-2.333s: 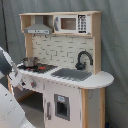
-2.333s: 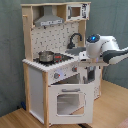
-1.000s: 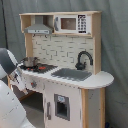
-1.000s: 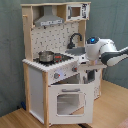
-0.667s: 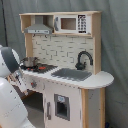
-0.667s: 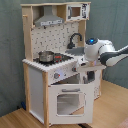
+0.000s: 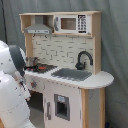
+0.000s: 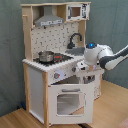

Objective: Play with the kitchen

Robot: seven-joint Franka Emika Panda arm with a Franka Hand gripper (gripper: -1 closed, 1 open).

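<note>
The kitchen [image 7: 75, 47] is a tall white and light-wood toy with a grey hood [image 7: 38, 28], a black faucet [image 7: 83, 58], a grey sink [image 7: 72, 74] and a small pot [image 7: 33, 62] on the stovetop. In the second exterior view the kitchen [image 8: 37, 75] shows its pot [image 8: 45, 56] and windowed oven door [image 8: 68, 102]. My white arm [image 8: 97, 53] reaches in from the second exterior view's right. My gripper [image 8: 85, 76] hangs at the counter's front edge, just above the oven door. I cannot tell whether the door is shut.
A toy microwave [image 7: 72, 23] sits in the upper shelf. The arm's bulky white links [image 7: 11, 85] fill the first exterior view's left edge, close to the stove end. The kitchen stands on a wooden floor [image 8: 112, 107] before a grey curtain [image 8: 107, 25].
The arm has come further into the first exterior view from the left. In the second exterior view the wrist has moved lower.
</note>
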